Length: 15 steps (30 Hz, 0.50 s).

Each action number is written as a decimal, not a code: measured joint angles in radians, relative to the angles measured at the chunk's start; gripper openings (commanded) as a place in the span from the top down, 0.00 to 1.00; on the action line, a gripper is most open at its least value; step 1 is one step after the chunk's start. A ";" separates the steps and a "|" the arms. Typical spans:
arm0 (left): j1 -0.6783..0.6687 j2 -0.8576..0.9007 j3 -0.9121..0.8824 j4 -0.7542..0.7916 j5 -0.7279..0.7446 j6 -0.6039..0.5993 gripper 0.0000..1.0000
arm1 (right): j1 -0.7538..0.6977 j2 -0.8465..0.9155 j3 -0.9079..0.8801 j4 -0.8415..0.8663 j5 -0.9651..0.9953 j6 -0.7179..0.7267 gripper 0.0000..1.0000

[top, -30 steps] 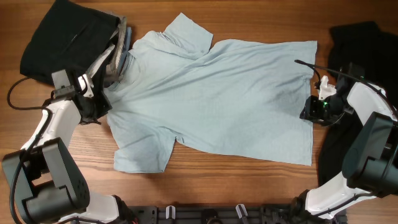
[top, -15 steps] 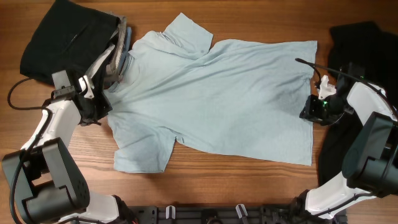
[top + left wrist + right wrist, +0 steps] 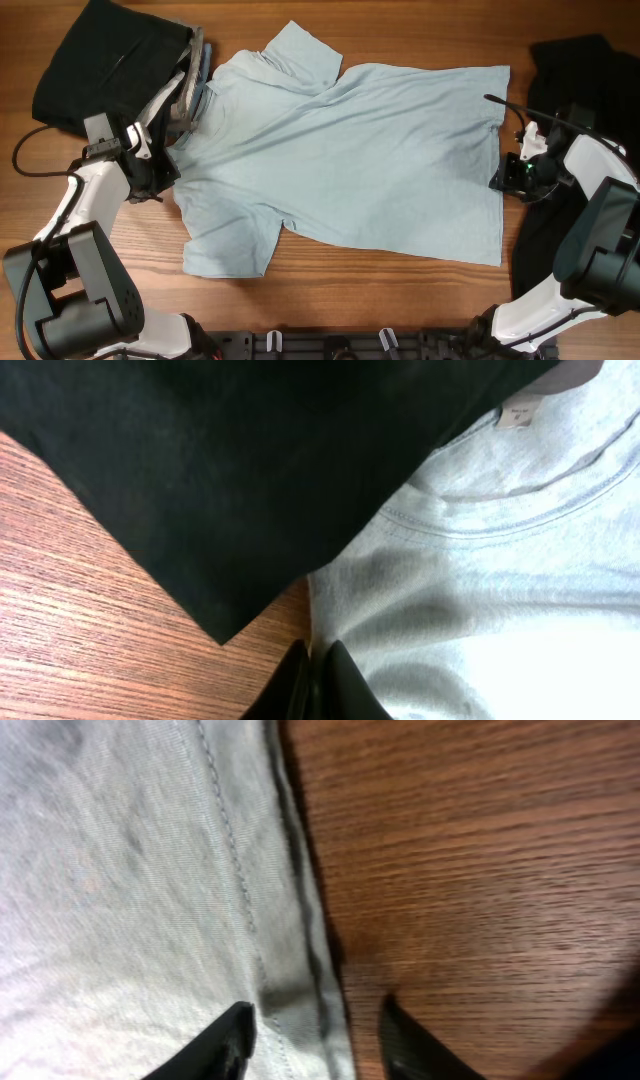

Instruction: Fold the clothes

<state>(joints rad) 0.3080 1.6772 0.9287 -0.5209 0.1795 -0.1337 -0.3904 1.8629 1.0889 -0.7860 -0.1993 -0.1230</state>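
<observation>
A large light blue T-shirt (image 3: pixel 350 165) lies spread flat across the wooden table. My left gripper (image 3: pixel 163 172) sits at the shirt's left edge, below the neckline. In the left wrist view its fingers (image 3: pixel 318 665) are pressed together on the shirt's edge (image 3: pixel 480 590), right beside a corner of the black garment (image 3: pixel 250 460). My right gripper (image 3: pixel 500 180) is at the shirt's right hem. In the right wrist view the gripper (image 3: pixel 312 1020) is open and straddles the stitched hem (image 3: pixel 300 920), one finger over fabric and the other over bare wood.
A black garment (image 3: pixel 100 65) and grey folded garments (image 3: pixel 190 85) are piled at the back left, touching the shirt's neckline. Another black garment (image 3: pixel 585 90) lies at the right edge under the right arm. Bare wood (image 3: pixel 380 290) runs along the front.
My right gripper has shifted slightly to the right, toward the shirt's hem edge. The left gripper and the shirt have not visibly moved.
</observation>
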 measured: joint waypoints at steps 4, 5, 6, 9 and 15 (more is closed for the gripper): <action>0.000 0.000 0.000 -0.007 0.000 0.000 0.92 | 0.005 0.005 0.002 0.002 -0.018 0.014 0.68; 0.000 0.000 0.000 -0.010 0.000 0.000 0.92 | 0.005 0.006 0.002 -0.003 -0.033 0.013 0.68; 0.000 0.000 0.000 -0.011 0.000 0.000 0.92 | 0.005 0.010 0.002 -0.013 -0.055 0.008 0.68; 0.000 0.000 0.000 -0.011 0.000 0.000 0.92 | 0.008 0.017 0.002 -0.039 -0.116 -0.010 0.74; 0.000 0.000 0.000 -0.014 0.000 0.000 0.92 | 0.011 0.031 -0.003 -0.053 -0.146 0.033 0.86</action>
<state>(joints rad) 0.3080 1.6772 0.9287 -0.5346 0.1791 -0.1341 -0.3794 1.8935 1.0863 -0.8394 -0.3450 -0.0902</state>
